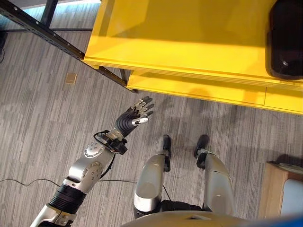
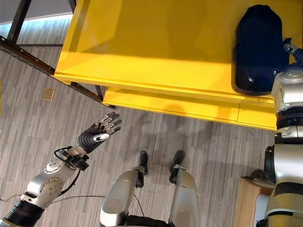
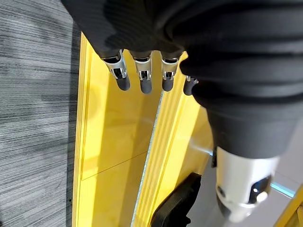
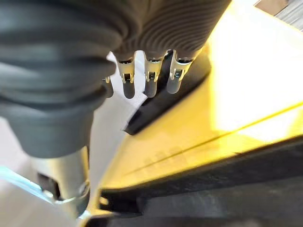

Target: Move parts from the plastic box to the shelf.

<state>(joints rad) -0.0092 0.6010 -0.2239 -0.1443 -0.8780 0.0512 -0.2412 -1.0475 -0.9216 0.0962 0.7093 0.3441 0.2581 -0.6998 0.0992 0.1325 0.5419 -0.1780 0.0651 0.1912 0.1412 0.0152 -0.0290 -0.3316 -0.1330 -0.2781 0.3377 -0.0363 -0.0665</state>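
On the yellow shelf (image 2: 156, 42) we see one dark part (image 2: 258, 47) lying (delivered, we judge). Left robot hand (image 1: 137, 112) hangs released over floor; right robot hand (image 4: 147, 75) released, empty beside the part.

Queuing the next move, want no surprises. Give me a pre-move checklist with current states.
1. Black part lying flat on the yellow shelf: ok.
2. Right hand not gripping the part, fingers straight above its edge: ok.
3. Left hand empty and open over the floor: ok.
4. Left hand apart from the shelf edge: ok.
5. Source of the next part located: cannot tell.
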